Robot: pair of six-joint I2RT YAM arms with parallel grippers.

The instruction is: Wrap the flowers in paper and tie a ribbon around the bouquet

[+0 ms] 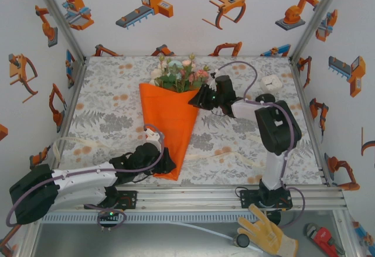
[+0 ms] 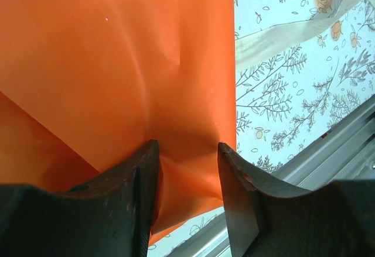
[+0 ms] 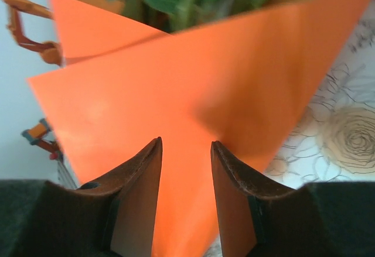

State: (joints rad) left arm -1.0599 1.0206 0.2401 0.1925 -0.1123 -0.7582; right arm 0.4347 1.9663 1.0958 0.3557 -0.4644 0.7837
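A cone-shaped bouquet [image 1: 170, 122] of bright orange matte paper lies on the floral-printed tablecloth [image 1: 111, 105]. Its wide mouth points away from the arms, and pink, white and cream flowers [image 1: 179, 72] with green leaves spill out of it.

The main risk is that the wrap springs open, because nothing ties it and only the grippers appear to keep the overlapped paper in shape. If either one moves away to fetch the ribbon, the flap could unroll and the stems could slide out. The long, limp cream ribbon [image 2: 281, 34] lies flat on the cloth just beside the cone's narrow end, untied and in neither gripper. A thin strip pressed against the cloth would probably be hard to pinch. A hard squeeze at the tip could also crush the paper or the stems.

The left gripper [image 2: 188, 146] sits at the cone's narrow end near the table's front edge. Its jaws are about half closed on that tip, and the paper creases between the fingers [image 2: 140, 181]. The right gripper [image 3: 186, 143] is at the upper right corner of the wide mouth, just beside the blossoms. Its jaws stand partly apart over the face of the orange flap, and it cannot be told whether they press it.
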